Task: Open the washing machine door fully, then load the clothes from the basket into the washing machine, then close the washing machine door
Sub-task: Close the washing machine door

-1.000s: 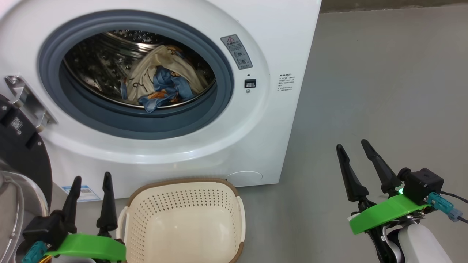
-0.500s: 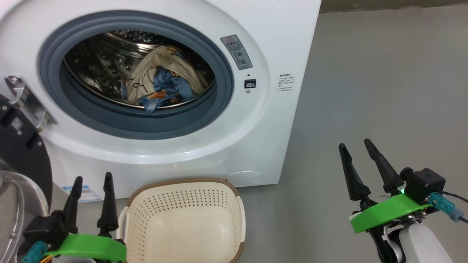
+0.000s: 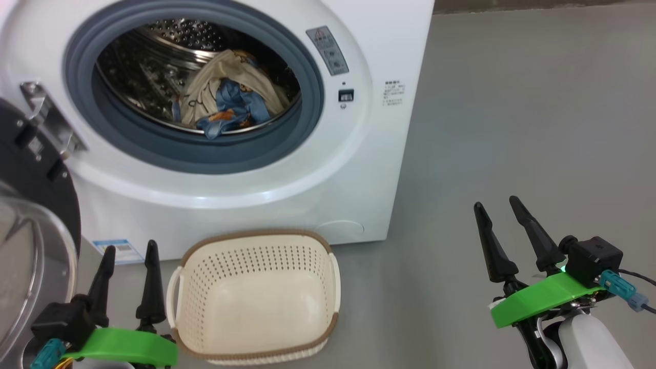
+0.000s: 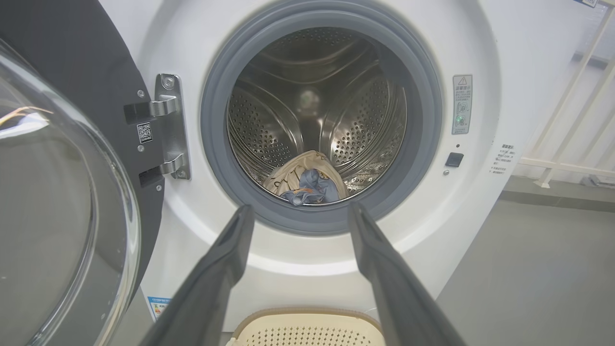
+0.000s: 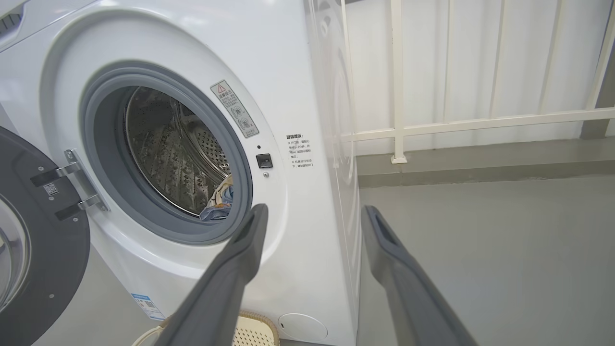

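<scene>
Cream and blue clothes (image 3: pixel 225 102) are heaped inside the washing machine (image 3: pixel 369 179) — door (image 3: pixel 28 171) swung open, basket (image 3: pixel 251 266) set before it; left tool (image 3: pixel 130 246) and right tool (image 3: pixel 496 202) are held wide.

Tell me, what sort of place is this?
Likely a laundry or utility corner: a white front-loading washing machine stands on a grey floor, a cream basket sits before it, and a white railing runs beyond.

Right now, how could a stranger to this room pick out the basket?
Find the big white washing machine. On the grey floor just before it sits the basket. It alone is cream plastic, with perforated walls and a brown woven rim.
</scene>
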